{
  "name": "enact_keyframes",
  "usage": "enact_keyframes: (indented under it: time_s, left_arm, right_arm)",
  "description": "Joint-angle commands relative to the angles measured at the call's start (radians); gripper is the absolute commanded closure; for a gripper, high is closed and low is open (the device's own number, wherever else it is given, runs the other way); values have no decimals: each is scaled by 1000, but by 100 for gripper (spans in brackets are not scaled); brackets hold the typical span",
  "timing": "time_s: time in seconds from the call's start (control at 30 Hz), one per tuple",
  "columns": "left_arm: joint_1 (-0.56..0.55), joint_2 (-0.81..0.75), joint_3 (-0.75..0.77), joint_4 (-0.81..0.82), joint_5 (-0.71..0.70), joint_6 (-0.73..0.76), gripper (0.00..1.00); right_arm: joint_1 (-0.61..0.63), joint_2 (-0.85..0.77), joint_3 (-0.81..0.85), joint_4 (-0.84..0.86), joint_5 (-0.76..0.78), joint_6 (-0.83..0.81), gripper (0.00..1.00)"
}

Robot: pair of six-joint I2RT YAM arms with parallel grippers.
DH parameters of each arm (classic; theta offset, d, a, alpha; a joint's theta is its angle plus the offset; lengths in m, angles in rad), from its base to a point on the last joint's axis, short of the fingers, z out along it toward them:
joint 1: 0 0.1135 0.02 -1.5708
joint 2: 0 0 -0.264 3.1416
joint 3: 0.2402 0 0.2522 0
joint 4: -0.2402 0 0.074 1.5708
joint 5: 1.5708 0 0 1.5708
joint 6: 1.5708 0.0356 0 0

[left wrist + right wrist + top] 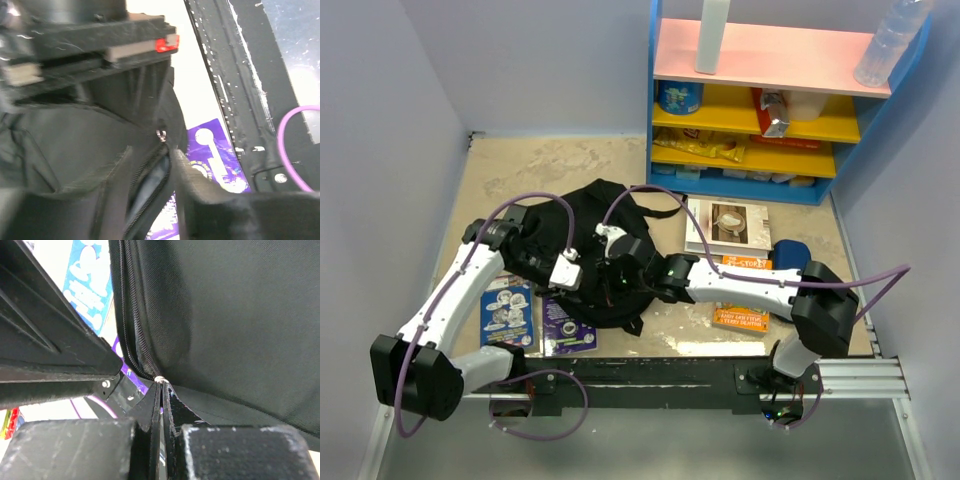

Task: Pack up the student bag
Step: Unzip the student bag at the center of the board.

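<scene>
The student bag (592, 222), a soft black backpack, lies mid-table between both arms. My left gripper (582, 276) is at its near edge; in the left wrist view the gripper (150, 162) is partly open at the bag's zippered edge (145, 192), with fabric filling the gap between the fingers. A small metal zipper pull (161, 133) shows just beyond the tips. My right gripper (613, 270) meets the bag from the right. In the right wrist view the gripper (161, 386) is shut, tips pinching the zipper pull (159, 379) at the end of the zipper track (131, 335).
A blue book (507, 312) and a purple book (560, 326) lie left of the bag's near edge. A white book (727, 226), an orange book (740, 316) and a dark-blue pencil case (792, 252) lie right. A coloured shelf (770, 105) stands behind. The black base rail (670, 375) runs in front.
</scene>
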Motion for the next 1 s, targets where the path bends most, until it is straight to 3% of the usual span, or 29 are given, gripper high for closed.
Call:
enact_keyframes:
  time_s: [0.0,0.17,0.37,0.8,0.83,0.97]
  left_arm:
    - [-29,-40,-31,-16,-34,-42,51]
    - [-64,-50,-91,-14,-106,-11,41]
    - [-66,-38,-108,46,-131,-52,51]
    - [-95,5,-125,244,-138,-198,56]
    - [-101,9,-122,238,-138,-200,59]
    - [-147,28,-109,178,-155,-183,100]
  right_arm:
    - [-19,-20,39,17,12,12,100]
    - [-41,-31,34,21,5,10,100]
    - [-42,-28,48,27,-18,12,100]
    - [-42,-51,38,38,-41,18,100]
    - [-42,-52,36,38,-43,20,100]
    - [-42,-58,30,33,-21,23,100]
